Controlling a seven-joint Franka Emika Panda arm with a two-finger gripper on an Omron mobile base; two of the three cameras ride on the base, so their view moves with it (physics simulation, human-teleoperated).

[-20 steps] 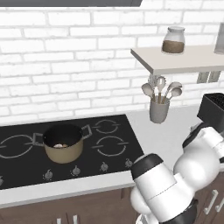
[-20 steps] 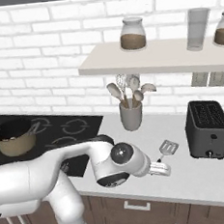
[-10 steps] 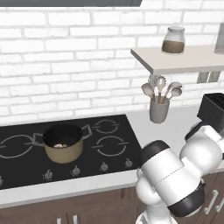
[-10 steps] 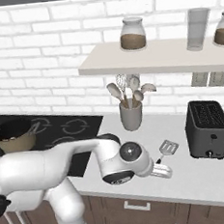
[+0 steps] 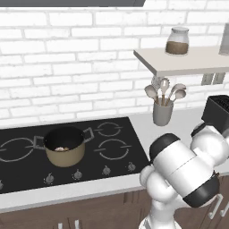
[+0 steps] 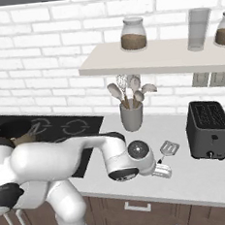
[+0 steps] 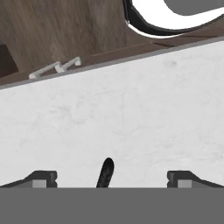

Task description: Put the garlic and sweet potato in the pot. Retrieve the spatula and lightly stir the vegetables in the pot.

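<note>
- The arm reaches out low over the white counter [image 6: 208, 178], bent at the elbow, its wrist turned down so the gripper [image 6: 162, 170] hangs just above the counter near the front edge, right of the cooktop [image 5: 27, 166].
- In the hand view the two finger tips [image 7: 41, 178] stand far apart at the bottom corners, jaws spread wide, with nothing between them but the end of a slim black handle.
- That handle belongs to the spatula [image 6: 168, 148], which lies flat on the counter; its silvery slotted head points toward the toaster [image 6: 208, 129], and the handle runs back under the gripper. In the hand view the handle tip [image 7: 105, 173] rises midway between the fingers.
- The fingers do not touch the handle.
- The pot [image 5: 65, 146] sits on the cooktop, well apart from the gripper, with two small lumps inside: the off-white garlic [image 5: 58, 149] and, beside it, the pinkish-brown sweet potato [image 5: 66, 149].
- The grey utensil cup [image 6: 132, 115] with pale spoons stands behind the gripper, near the wall; the toaster is to its right.
- Bare counter lies between spatula, cup and toaster; the counter's front edge is close to the gripper, with wooden cabinet fronts [image 7: 52, 35] below.
- A shelf [image 6: 153, 57] with jars hangs above the cup.
</note>
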